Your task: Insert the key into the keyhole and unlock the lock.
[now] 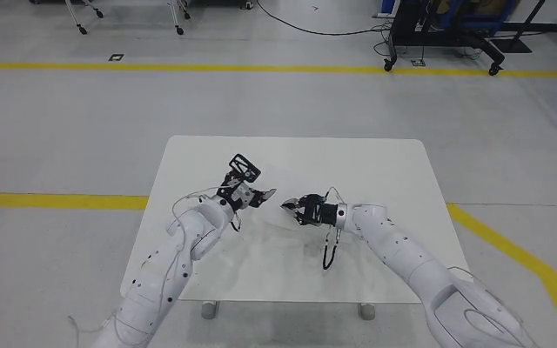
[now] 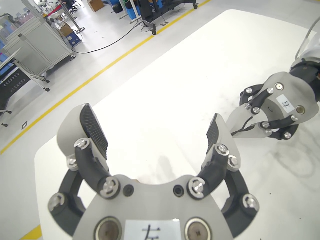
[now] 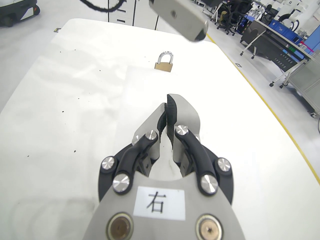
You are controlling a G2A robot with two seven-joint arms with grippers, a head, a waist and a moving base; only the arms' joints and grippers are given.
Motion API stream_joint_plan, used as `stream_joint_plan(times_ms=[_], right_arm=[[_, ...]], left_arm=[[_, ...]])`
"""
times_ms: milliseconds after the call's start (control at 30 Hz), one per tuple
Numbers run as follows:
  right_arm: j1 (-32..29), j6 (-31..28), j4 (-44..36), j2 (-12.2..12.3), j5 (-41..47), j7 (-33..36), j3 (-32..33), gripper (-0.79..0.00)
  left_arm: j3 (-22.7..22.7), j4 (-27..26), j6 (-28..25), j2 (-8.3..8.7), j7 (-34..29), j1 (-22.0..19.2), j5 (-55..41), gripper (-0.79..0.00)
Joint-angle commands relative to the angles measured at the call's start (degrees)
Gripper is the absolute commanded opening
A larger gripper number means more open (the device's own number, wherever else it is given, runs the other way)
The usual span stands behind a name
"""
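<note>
Table [image 1: 383, 261], white, with both arms over its middle. From the top view I read the layout: left claw [image 1: 257, 194] and right claw [image 1: 290, 207] point toward each other, near but apart.

Left wrist view: I have the left claw [image 2: 152, 118] spread wide, its ribbed pads [image 2: 93, 128] facing each other across bare table, nothing between them. Off to one side this view gives me the right claw [image 2: 240, 126] in profile, low over the table, fingers drawn to a point. Grey scuffs [image 2: 295, 161] mark the table surface beside it.

Right wrist view: I see the right claw [image 3: 168, 106] with its pads pressed together along their length; I cannot tell whether anything thin is pinched between them. This view supplies the lock [image 3: 164, 63]: a small brass padlock with a silver shackle, lying on the table ahead of the right claw, well apart from it, shackle end turned away from the claw. The shackle looks seated in the body. Part of the left arm [image 3: 180, 13] hangs above and just beyond the lock, clear of it. Dark specks [image 3: 75, 151] dot the table on one side of the claw.
</note>
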Motion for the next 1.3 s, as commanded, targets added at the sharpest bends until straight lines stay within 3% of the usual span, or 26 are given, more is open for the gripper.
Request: stream_joint_plan(times_ms=[0, 400, 800, 1000, 1200, 1267], right_arm=[[-0.06, 0.67, 0.35, 0.07, -0.08, -0.90, 0.07, -0.785], [-0.09, 2.26, 1.22, 0.66, -1.40, -5.41, 0.22, -0.785], [-0.82, 4.96, 3.62, 0.79, 2.93, -7.79, 2.19, -0.785], [-1.24, 4.10, 3.42, 0.92, 4.98, -8.27, 3.06, -0.785], [-1.35, 2.43, 3.11, 0.83, 6.93, -6.10, 3.54, -0.785], [-1.35, 2.43, 3.11, 0.83, 6.93, -6.10, 3.54, -0.785]], left_arm=[[2.08, 1.88, 1.25, -0.51, -0.32, -1.19, 1.81, 0.000], [10.08, 11.66, 6.95, -3.48, -1.59, -7.26, 8.90, 0.000], [12.16, 14.78, 10.30, -5.16, -0.73, -8.25, 10.99, 0.000], [8.03, 13.37, 13.61, -4.87, 0.96, -7.65, 9.35, 0.000], [-4.16, 4.61, 11.78, -2.46, 8.52, -1.13, 2.24, 0.000], [-4.95, 3.69, 11.93, -2.25, 9.63, -0.55, 2.76, 0.000]])
